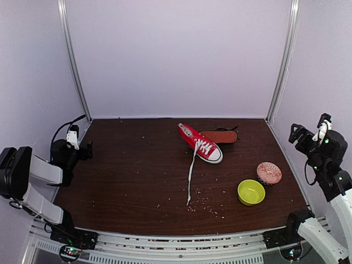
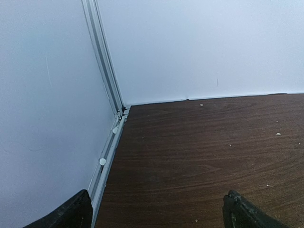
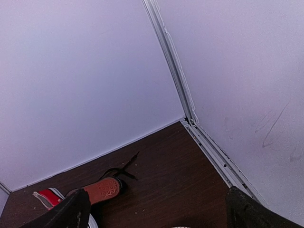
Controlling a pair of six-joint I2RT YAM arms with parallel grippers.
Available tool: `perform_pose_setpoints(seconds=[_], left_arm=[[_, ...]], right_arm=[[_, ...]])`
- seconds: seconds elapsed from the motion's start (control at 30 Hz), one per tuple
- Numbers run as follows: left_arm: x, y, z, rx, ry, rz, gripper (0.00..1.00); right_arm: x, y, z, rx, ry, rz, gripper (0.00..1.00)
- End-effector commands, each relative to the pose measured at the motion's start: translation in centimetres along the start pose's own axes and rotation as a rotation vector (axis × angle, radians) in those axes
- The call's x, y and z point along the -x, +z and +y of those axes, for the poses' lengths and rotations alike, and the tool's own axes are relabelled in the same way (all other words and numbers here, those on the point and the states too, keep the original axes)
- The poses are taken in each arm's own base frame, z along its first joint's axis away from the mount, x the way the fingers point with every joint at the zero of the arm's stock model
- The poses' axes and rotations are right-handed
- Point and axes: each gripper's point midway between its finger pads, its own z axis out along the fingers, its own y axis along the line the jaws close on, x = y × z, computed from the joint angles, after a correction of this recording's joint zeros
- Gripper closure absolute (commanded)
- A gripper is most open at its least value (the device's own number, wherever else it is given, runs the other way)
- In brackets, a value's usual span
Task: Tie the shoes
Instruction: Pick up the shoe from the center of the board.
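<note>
Sitting folded at the near corners of the table (image 1: 137, 181), the 2 arms are idling well apart from the shoes. The left gripper (image 1: 85, 149) is hanging over the table's left edge, and its wrist view is showing 2 dark fingertips (image 2: 71, 213) spread wide with nothing between them. The right gripper (image 1: 297, 135) is likewise gaping and carrying nothing, raised at the right edge and facing the far corner. Nearest on the wood, crumbs (image 1: 206, 204) are lying scattered around the free end of a white lace (image 1: 191, 173), with a green bowl (image 1: 251, 192) and a patterned bowl (image 1: 269, 172) sitting touching each other to its right. Farther back, the lace is running up to the red sneaker (image 1: 201, 144), which is pointing its white toe toward the near right. Just behind it, touching or nearly so, the black shoe (image 1: 219, 136) is lying on its side showing its reddish-brown sole, its black laces (image 3: 124, 171) trailing toward the back wall (image 1: 176, 55). The reach to the sneaker is looking like the step in hand. Doing it well probably means 1 gripper pinching the lace near its loose end, low and flat to the wood, while the other is finding the 2nd lace end, which I cannot make out here.
</note>
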Motion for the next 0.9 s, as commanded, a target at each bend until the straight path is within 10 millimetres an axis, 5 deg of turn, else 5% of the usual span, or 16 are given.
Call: perform_pose_setpoints(seconds=[0.0, 0.13, 0.37, 0.43, 0.63, 0.7, 0.77, 0.87], left_arm=[[1.8, -0.1, 0.2, 0.004, 0.014, -0.07, 0.02], [1.8, -0.1, 0.2, 0.004, 0.015, -0.071, 0.02], [2.1, -0.4, 0.2, 0.004, 0.019, -0.082, 0.02], [2.8, -1.1, 1.6, 0.077, -0.012, -0.088, 0.02], [7.6, -6.1, 3.8, 0.167, -0.186, -0.103, 0.02], [10.6, -8.3, 5.8, 0.252, -0.312, -0.069, 0.02], [10.7, -11.7, 7.9, 0.395, -0.48, 0.051, 0.02], [13.8, -14.9, 8.5, 0.411, -0.434, 0.119, 0.02]], right_arm=[[-0.6, -0.4, -0.6, -0.025, 0.031, 0.032, 0.0], [-1.4, 0.4, 2.4, 0.136, 0.026, 0.066, 0.01], [-5.5, 2.4, 6.3, 0.184, -0.11, 0.383, 0.0], [-7.1, 2.6, 7.6, 0.211, -0.15, 0.445, 0.0], [-11.9, 3.3, 12.6, 0.294, -0.27, 0.562, 0.0], [-13.8, 4.0, 14.4, 0.332, -0.262, 0.632, 0.01], [-16.2, 4.8, 16.0, 0.365, -0.247, 0.724, 0.0], [-18.6, 5.9, 17.7, 0.388, -0.242, 0.791, 0.0]])
